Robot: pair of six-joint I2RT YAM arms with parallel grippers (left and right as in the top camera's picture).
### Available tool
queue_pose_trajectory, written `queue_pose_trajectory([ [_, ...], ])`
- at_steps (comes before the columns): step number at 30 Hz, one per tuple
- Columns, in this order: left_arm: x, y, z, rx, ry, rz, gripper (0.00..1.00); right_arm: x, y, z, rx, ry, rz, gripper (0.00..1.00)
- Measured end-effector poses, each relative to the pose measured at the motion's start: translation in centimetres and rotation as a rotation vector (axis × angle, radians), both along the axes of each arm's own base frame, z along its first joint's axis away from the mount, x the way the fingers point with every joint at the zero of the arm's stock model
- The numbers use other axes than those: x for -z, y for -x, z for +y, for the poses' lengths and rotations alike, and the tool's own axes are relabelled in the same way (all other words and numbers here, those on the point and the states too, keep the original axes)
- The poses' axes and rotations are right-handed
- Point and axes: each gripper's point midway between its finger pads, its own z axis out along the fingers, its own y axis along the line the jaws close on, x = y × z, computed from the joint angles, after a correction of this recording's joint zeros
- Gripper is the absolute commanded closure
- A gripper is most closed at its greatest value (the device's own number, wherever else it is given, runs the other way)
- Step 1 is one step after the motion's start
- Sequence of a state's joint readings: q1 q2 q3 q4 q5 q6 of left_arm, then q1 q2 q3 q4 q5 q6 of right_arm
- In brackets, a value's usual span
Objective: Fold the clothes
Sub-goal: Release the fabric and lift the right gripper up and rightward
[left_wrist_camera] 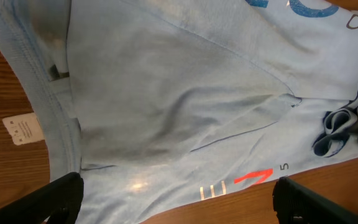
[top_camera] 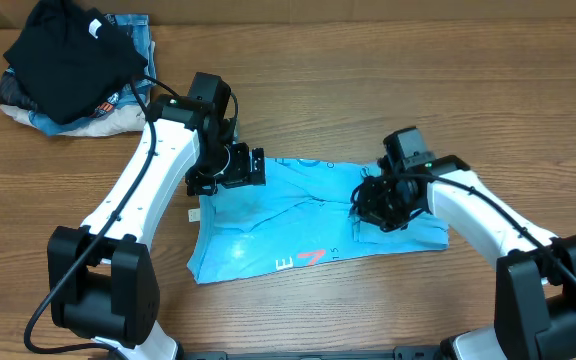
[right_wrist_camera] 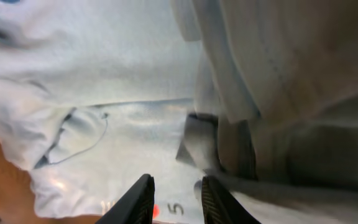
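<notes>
The clothes, a light sky-blue T-shirt [top_camera: 298, 225], lie partly folded on the wooden table, with red-orange and white lettering [top_camera: 308, 260] near the front edge. A small white tag [left_wrist_camera: 22, 129] sticks out at the shirt's left side. My left gripper [top_camera: 230, 168] hovers over the shirt's back-left part, wide open and holding nothing [left_wrist_camera: 176, 193]. My right gripper [top_camera: 383, 205] is low over the shirt's right part, beside a raised fold of cloth [right_wrist_camera: 272, 93]. Its fingers [right_wrist_camera: 143, 198] stand a little apart, and only the flat shirt shows in the narrow gap [right_wrist_camera: 176, 196].
A black garment [top_camera: 68, 55] lies on a pile of denim and beige clothes [top_camera: 118, 110] at the back left corner. Both arm bases [top_camera: 103, 290] [top_camera: 553, 295] stand at the front edge. Bare wood [top_camera: 368, 80] runs behind the shirt.
</notes>
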State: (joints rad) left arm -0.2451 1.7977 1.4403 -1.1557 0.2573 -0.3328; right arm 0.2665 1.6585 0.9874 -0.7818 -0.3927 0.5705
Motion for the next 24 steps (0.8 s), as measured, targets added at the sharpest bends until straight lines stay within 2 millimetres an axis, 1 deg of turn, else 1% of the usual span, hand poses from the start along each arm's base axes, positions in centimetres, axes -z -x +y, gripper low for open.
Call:
queue_pose_trajectory([
  [2,0.0,0.0,0.0,0.000,0.000,0.000,0.00,-1.4,-1.2,-0.6,0.011,-0.001,-0.018,0.67],
  [5,0.0,0.0,0.0,0.000,0.000,0.000,0.00,-4.1,-3.7,-2.0,0.038,0.002,-0.073,0.62],
  [7,0.0,0.0,0.0,0.000,0.000,0.000,0.00,-5.3,-5.1,-3.0,0.051,0.006,-0.120,0.63],
  [8,0.0,0.0,0.0,0.000,0.000,-0.001,0.00,-5.5,-5.4,-3.5,0.055,0.012,-0.133,0.64],
  [11,0.0,0.0,0.0,0.000,0.000,-0.001,0.00,-5.3,-5.6,-4.9,0.066,0.062,-0.140,0.68],
  [13,0.0,0.0,0.0,0.000,0.000,-0.001,0.00,-5.0,-5.8,-5.4,0.069,0.086,-0.148,0.72],
  [15,0.0,0.0,0.0,0.000,0.000,-0.001,0.00,-4.8,-5.9,-5.6,0.067,0.101,-0.157,0.73],
  [17,0.0,0.0,0.0,0.000,0.000,-0.001,0.00,-4.5,-6.0,-5.7,0.064,0.107,-0.160,0.73],
  [20,0.0,0.0,0.0,0.000,0.000,-0.001,0.00,-3.6,-6.2,-5.7,0.061,0.109,-0.150,0.80],
  [22,0.0,0.0,0.0,0.000,0.000,-0.001,0.00,-2.5,-6.2,-5.4,0.055,0.098,-0.119,0.85],
  [24,0.0,0.0,0.0,0.000,0.000,-0.001,0.00,-1.2,-6.1,-5.0,0.049,0.077,-0.082,0.87],
])
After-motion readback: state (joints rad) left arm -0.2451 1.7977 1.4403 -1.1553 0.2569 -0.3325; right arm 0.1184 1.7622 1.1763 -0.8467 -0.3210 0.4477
